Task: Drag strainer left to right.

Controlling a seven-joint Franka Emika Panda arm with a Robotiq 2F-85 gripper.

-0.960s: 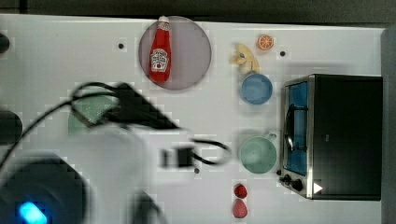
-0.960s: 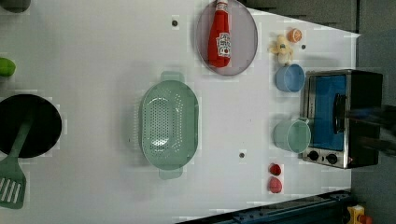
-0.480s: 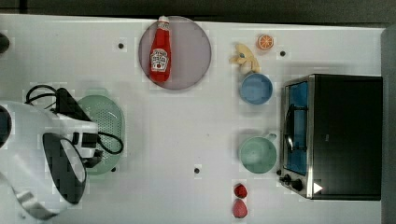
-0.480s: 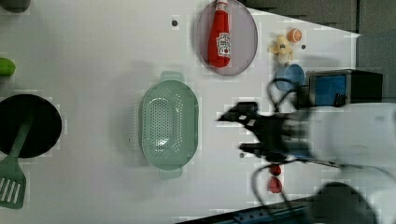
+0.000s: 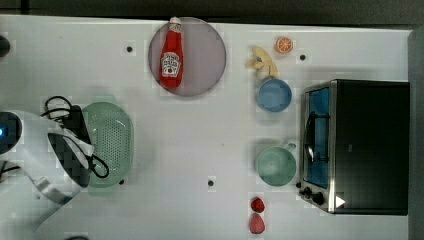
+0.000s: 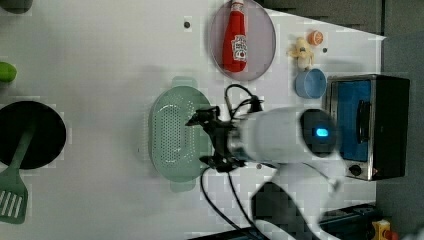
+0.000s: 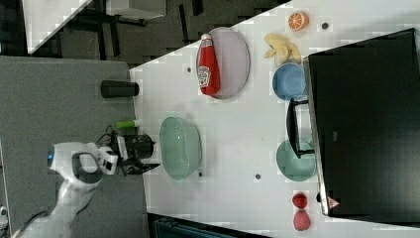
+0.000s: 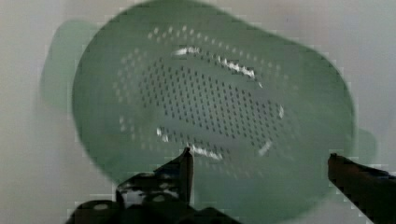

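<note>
The pale mint-green oblong plastic strainer [image 5: 111,144] with a perforated bottom lies flat on the white table [image 5: 210,130], towards the top view's left, with the white robot arm [image 5: 35,160] covering its left rim there. The black gripper [image 8: 261,170] hangs over the strainer with its 2 fingers [image 8: 180,170] spread wide apart, holding nothing.

To the top view's right of the strainer lies a broad bare stretch of table. Beyond it stand a round green mug [image 5: 275,165], a round blue bowl [image 5: 274,95] and a black toaster oven [image 5: 357,146]. A red ketchup bottle [image 5: 171,57] lies on a grey round plate [image 5: 205,55] further towards the top view's top edge. 2 red strawberries [image 5: 257,216] sit near the lower table edge.

In the left view, a black round pan [image 6: 30,134] and a green spatula [image 6: 12,197] lie well to the left of the strainer. The fingertips do not touch the strainer's rim.
</note>
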